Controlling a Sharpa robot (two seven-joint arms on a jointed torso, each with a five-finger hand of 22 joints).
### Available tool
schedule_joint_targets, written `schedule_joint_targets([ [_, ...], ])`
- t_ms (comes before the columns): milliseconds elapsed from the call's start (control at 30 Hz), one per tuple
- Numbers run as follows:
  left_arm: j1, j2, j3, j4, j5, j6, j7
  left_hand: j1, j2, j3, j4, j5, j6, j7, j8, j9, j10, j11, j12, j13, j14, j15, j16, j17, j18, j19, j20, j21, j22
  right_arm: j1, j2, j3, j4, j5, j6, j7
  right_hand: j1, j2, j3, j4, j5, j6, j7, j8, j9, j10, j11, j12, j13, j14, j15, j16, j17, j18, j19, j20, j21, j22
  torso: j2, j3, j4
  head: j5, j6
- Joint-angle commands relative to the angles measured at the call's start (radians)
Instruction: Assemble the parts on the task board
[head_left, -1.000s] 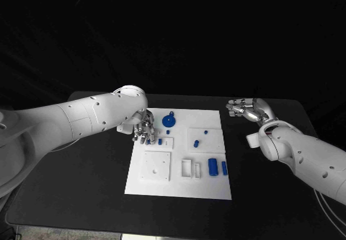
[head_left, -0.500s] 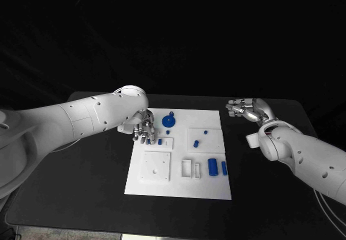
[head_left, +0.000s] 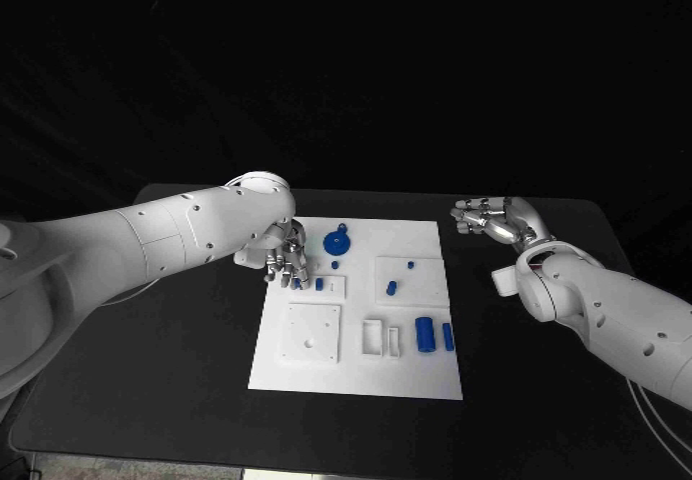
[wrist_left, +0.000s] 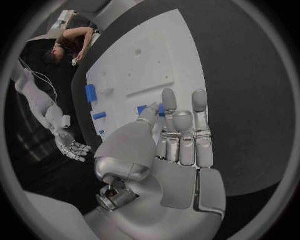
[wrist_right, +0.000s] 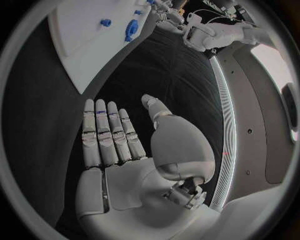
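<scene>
The white task board (head_left: 361, 350) lies mid-table. My left hand (head_left: 284, 258) hovers over its far left part, fingers pointing down beside a small blue peg (head_left: 319, 284). In the left wrist view its fingers (wrist_left: 181, 135) are bent forward, with small blue pieces (wrist_left: 142, 109) on the board just past the tips and nothing in the palm. A round blue part (head_left: 336, 241) sits next to the hand. A large blue cylinder (head_left: 426, 333) and a slim blue part (head_left: 449, 336) lie at the board's near right. My right hand (head_left: 490, 218) is off the board's far right corner, open and empty (wrist_right: 125, 145).
Two small blue pegs (head_left: 392, 288) (head_left: 410, 265) stand on a raised white square at the board's right. A white square block (head_left: 313, 332) and slotted holders (head_left: 382, 338) sit nearer me. Black table (head_left: 173, 330) surrounds the board on all sides.
</scene>
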Motion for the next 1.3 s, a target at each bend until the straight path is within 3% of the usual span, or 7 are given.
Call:
schedule_joint_targets([
  [33, -0.005, 0.004, -0.002, 0.002, 0.012, -0.011, 0.001, 0.005, -0.004, 0.002, 0.002, -0.003, 0.026, -0.027, 0.002, -0.001, 0.007, 0.002, -0.003, 0.001, -0.002, -0.005, -0.004, 0.001, 0.002, 0.008, 0.002, -0.004, 0.018, -0.001, 0.0, 0.0, 0.002, -0.003, 0.014, 0.011, -0.006, 0.001, 0.003, 0.001, 0.004, -0.003, 0.0, -0.005, -0.001, -0.006, 0.003, -0.003, -0.001, -0.009, 0.0, -0.006, -0.001, 0.019, -0.007, -0.003, -0.001, -0.001, 0.0, -0.0001, 0.0003, 0.001, 0.0],
  [133, -0.005, 0.004, -0.002, 0.002, 0.013, -0.017, 0.0, -0.001, -0.016, -0.006, 0.006, -0.013, 0.025, -0.028, 0.002, -0.001, 0.006, 0.003, -0.003, 0.001, -0.003, -0.004, -0.006, 0.001, 0.002, 0.008, 0.002, -0.004, 0.018, -0.001, 0.0, 0.0, 0.002, -0.003, 0.014, 0.011, -0.006, 0.001, 0.003, 0.001, 0.004, -0.003, 0.0, -0.005, -0.001, -0.006, 0.003, -0.003, -0.001, -0.009, 0.0, -0.006, -0.001, 0.019, -0.007, -0.003, -0.001, -0.001, 0.0, -0.0005, 0.0, 0.0, 0.001],
  [167, -0.005, 0.004, -0.002, 0.002, 0.013, -0.019, 0.0, -0.006, -0.02, -0.012, 0.011, -0.028, 0.025, -0.029, 0.002, -0.001, 0.005, 0.002, -0.003, 0.001, -0.003, -0.004, -0.006, 0.0, 0.002, 0.008, 0.002, -0.005, 0.018, -0.001, 0.0, 0.0, 0.002, -0.003, 0.014, 0.011, -0.006, 0.001, 0.003, 0.001, 0.004, -0.003, 0.0, -0.005, -0.001, -0.006, 0.003, -0.003, -0.001, -0.009, 0.0, -0.006, -0.001, 0.019, -0.007, -0.003, -0.001, -0.001, 0.0, -0.0005, 0.0, 0.0, 0.001],
  [200, -0.005, 0.004, -0.002, 0.002, 0.013, -0.022, -0.001, -0.013, -0.025, -0.023, 0.021, -0.089, 0.028, -0.029, 0.004, -0.001, 0.006, 0.002, -0.002, 0.002, -0.003, -0.004, -0.006, 0.0, 0.002, 0.009, 0.002, -0.005, 0.018, -0.001, 0.0, 0.0, 0.002, -0.003, 0.014, 0.011, -0.006, 0.001, 0.003, 0.001, 0.004, -0.003, 0.0, -0.005, -0.001, -0.006, 0.003, -0.003, -0.001, -0.009, 0.0, -0.006, -0.001, 0.019, -0.007, -0.003, -0.001, -0.001, 0.0, -0.0005, 0.0, 0.0, 0.001],
  [300, -0.005, 0.004, -0.002, 0.001, 0.014, -0.029, -0.002, -0.022, -0.044, -0.052, 0.043, -0.11, 0.032, -0.029, 0.004, -0.004, 0.004, 0.002, 0.0, 0.004, -0.002, -0.004, -0.007, -0.001, 0.001, 0.01, 0.002, -0.007, 0.018, -0.001, 0.0, 0.0, 0.002, -0.003, 0.014, 0.011, -0.006, 0.001, 0.003, 0.001, 0.004, -0.003, 0.0, -0.005, -0.001, -0.006, 0.003, -0.003, -0.001, -0.009, 0.0, -0.006, -0.001, 0.019, -0.007, -0.003, -0.001, -0.001, 0.0, -0.0004, 0.0001, 0.001, 0.0],
  [667, -0.005, 0.005, -0.002, -0.002, 0.014, -0.04, -0.001, -0.033, -0.072, -0.094, 0.084, -0.125, 0.036, -0.026, 0.002, -0.012, 0.002, 0.003, 0.003, 0.006, -0.002, -0.003, -0.009, -0.003, 0.002, 0.012, 0.003, -0.011, 0.018, -0.001, 0.001, 0.0, 0.001, -0.003, 0.015, 0.011, -0.006, 0.001, 0.003, 0.001, 0.004, -0.003, 0.0, -0.005, -0.001, -0.006, 0.003, -0.003, -0.001, -0.009, 0.0, -0.006, -0.001, 0.019, -0.007, -0.003, -0.001, -0.001, 0.0, -0.0002, -0.0004, 0.0, 0.002],
  [1300, -0.005, -0.003, -0.001, -0.002, 0.014, -0.054, -0.004, -0.012, -0.069, -0.09, 0.084, -0.108, 0.026, -0.021, -0.006, -0.022, -0.007, 0.005, 0.004, 0.007, -0.005, -0.001, -0.012, -0.006, 0.003, 0.012, 0.005, -0.014, 0.018, -0.002, 0.001, 0.0, -0.003, -0.003, 0.017, 0.011, -0.007, 0.001, 0.003, 0.0, 0.006, -0.005, 0.0, -0.005, -0.001, -0.007, 0.003, -0.003, -0.001, -0.009, 0.0, -0.006, -0.001, 0.019, -0.007, -0.003, -0.001, -0.001, 0.0, -0.0006, 0.0006, 0.0, 0.001],
])
